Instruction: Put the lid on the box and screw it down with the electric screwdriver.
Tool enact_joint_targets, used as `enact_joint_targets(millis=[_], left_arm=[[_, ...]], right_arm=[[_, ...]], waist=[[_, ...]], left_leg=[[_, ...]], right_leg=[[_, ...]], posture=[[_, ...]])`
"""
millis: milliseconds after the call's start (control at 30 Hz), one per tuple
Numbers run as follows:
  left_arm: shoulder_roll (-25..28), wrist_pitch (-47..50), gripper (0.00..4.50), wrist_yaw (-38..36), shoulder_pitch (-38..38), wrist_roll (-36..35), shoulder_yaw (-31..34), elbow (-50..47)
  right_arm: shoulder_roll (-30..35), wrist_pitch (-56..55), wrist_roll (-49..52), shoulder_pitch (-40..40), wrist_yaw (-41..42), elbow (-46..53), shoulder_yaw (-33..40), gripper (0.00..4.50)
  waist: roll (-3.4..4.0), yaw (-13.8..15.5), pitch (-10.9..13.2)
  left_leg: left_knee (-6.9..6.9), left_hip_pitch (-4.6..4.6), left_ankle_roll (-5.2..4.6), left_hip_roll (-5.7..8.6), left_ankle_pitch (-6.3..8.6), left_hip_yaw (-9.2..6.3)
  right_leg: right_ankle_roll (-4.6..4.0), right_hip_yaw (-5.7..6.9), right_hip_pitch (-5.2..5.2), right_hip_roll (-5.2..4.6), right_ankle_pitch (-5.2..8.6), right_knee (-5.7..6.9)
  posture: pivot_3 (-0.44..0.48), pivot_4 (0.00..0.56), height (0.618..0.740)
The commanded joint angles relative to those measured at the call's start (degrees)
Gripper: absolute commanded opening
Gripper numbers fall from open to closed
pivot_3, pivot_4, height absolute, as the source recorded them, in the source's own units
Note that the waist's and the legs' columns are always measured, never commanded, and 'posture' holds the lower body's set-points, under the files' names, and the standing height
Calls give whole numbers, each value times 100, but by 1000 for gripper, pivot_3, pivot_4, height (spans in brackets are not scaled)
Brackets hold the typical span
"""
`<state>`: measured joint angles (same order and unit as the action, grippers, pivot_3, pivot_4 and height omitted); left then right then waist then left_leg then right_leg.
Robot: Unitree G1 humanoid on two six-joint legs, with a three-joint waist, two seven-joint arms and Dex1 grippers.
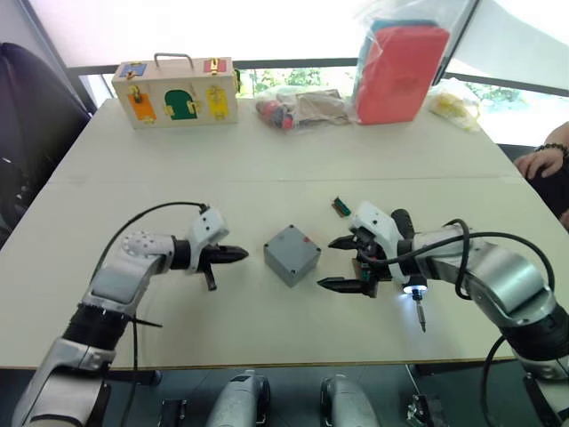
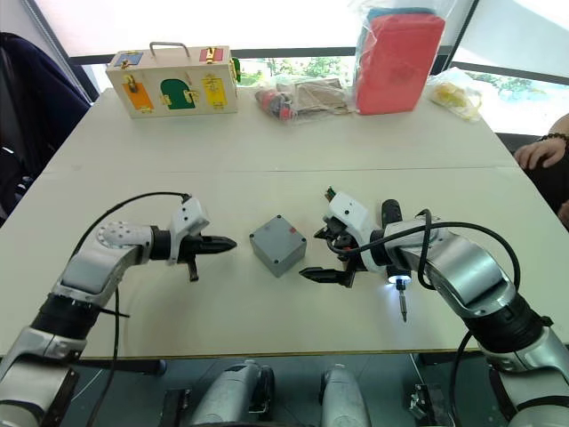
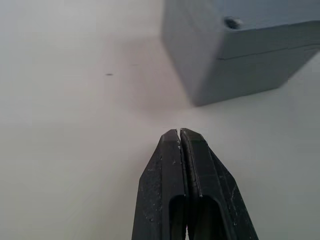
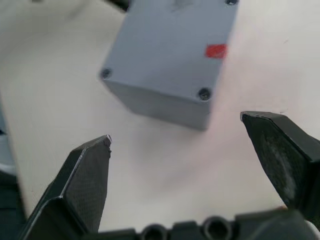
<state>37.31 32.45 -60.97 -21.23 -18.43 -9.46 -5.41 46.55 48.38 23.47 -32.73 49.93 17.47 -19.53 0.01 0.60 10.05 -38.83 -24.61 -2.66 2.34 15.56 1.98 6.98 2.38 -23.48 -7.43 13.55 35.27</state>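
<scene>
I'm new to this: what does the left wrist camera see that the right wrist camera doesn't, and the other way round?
Left wrist camera: the left gripper shut, its tips pressed together, and the box seen side-on with the seam under its lid. Right wrist camera: the right gripper wide open, and a red mark on the box's top. Both: the grey box with corner screw holes, standing on the pale table.

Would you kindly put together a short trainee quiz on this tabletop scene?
1. True or false: the left end effector is shut.
2. The grey box sits: A) between the two arms; B) beside the wooden case; C) on a red bag.
3. Fill in: the right end effector has its jaws ____.
Key: 1 true; 2 A; 3 open.
</scene>
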Motion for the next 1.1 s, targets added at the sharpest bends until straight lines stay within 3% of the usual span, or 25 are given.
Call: enact_joint_targets(millis=[33, 233, 833, 900, 1100], left_arm=[[-105, 337, 0, 302, 39, -202, 147, -561], [-501, 293, 0, 660, -185, -28, -89, -450], [-861, -147, 0, 546, -748, 277, -279, 342], [-759, -75, 0, 443, -690, 233, -277, 221], [289, 495, 0, -197, -304, -264, 141, -571]], right_arm=[[-77, -490, -321, -136, 357, -151, -247, 4447], [-142, -393, -192, -17, 772, 133, -321, 4447], [-239, 197, -195, 360, 484, 574, 14, 4447], [-185, 273, -174, 376, 454, 643, 96, 4447], [251, 730, 471, 165, 578, 837, 1289, 4447]], waist=[[0, 25, 0], [-1, 11, 0], [-1, 16, 0], [-1, 13, 0], [1, -1, 1]], left_leg=[[0, -1, 7, 0, -4, -2], [-3, 0, 9, 5, -7, -3], [-7, 0, 18, 4, -13, -4], [-8, 0, 17, 4, -13, -4], [-5, -3, 18, 2, -11, -5]], right_leg=[[0, 4, 0, 0, 0, 0], [2, 6, 5, 5, -1, 3], [2, 13, 7, 20, -1, 5], [2, 12, 7, 21, -1, 5], [0, 7, 1, 8, 0, 3]], posture=[[0, 150, 740], [0, 150, 740], [0, 150, 740], [0, 150, 740], [0, 150, 740]])
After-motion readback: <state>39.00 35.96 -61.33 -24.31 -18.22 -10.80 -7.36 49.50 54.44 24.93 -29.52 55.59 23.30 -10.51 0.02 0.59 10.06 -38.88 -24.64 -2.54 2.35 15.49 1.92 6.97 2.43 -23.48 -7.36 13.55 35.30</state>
